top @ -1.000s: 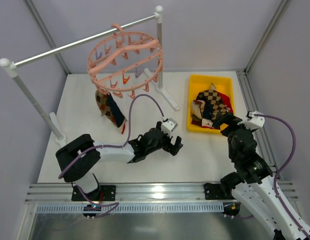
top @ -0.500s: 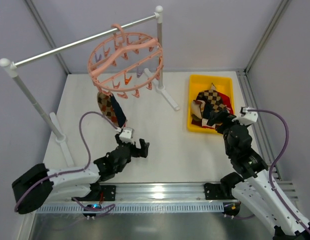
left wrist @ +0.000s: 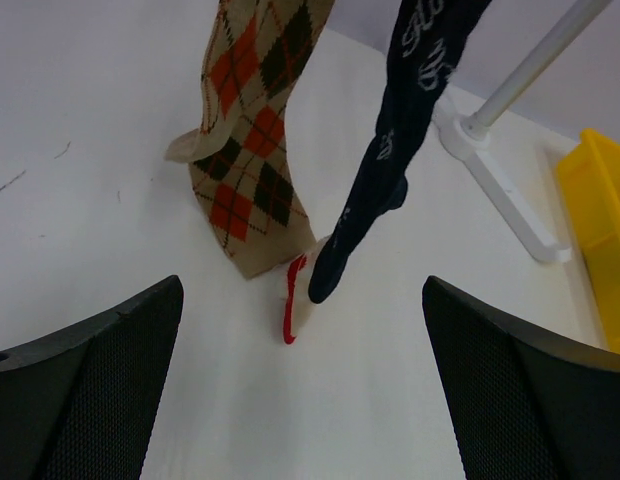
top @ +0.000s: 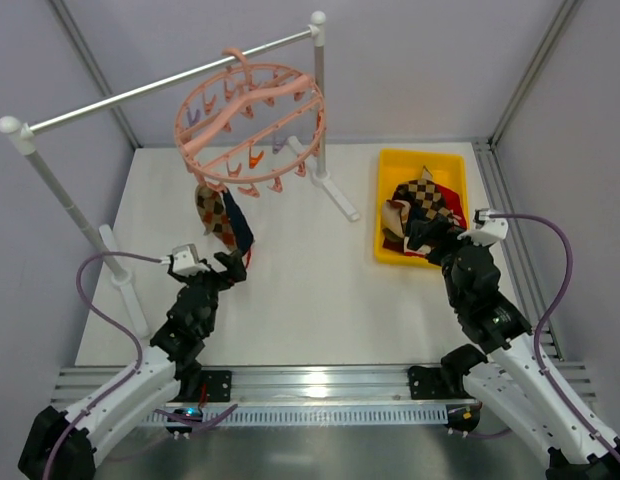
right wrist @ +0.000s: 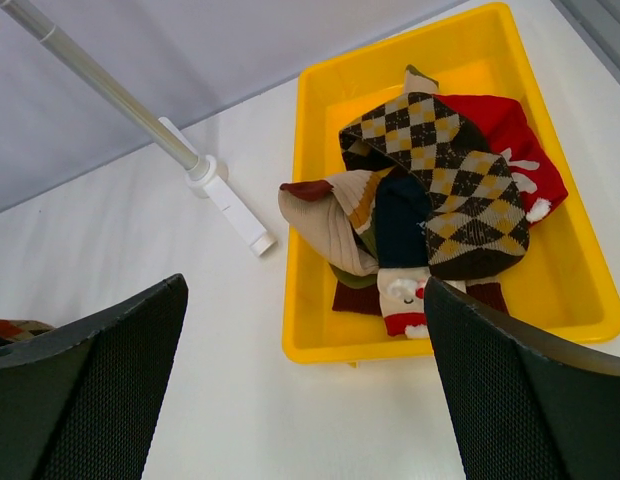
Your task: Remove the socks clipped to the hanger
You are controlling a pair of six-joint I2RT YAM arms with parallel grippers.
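Socks (left wrist: pixel 252 150), tan argyle and navy fabric, hanging from round salmon-pink plastic drying hanger (top: pixel 260 95).
Left gripper (top: pixel 230 265) near them and right gripper (top: pixel 430 240) by yellow plastic tray (right wrist: pixel 308 140): both wide open, empty.

Two socks (top: pixel 221 216) dangle from the hanger (top: pixel 250 125) over the table's (top: pixel 320 290) far-left part, the left gripper (top: pixel 230 266) spread wide just beside them; a yellow bin (top: pixel 381 215) sits by the right edge.

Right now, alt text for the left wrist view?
Two socks hang over a white table: a tan-and-red argyle sock and a navy sock beside it. Open black fingers frame the bottom corners; a yellow bin edge shows at right.
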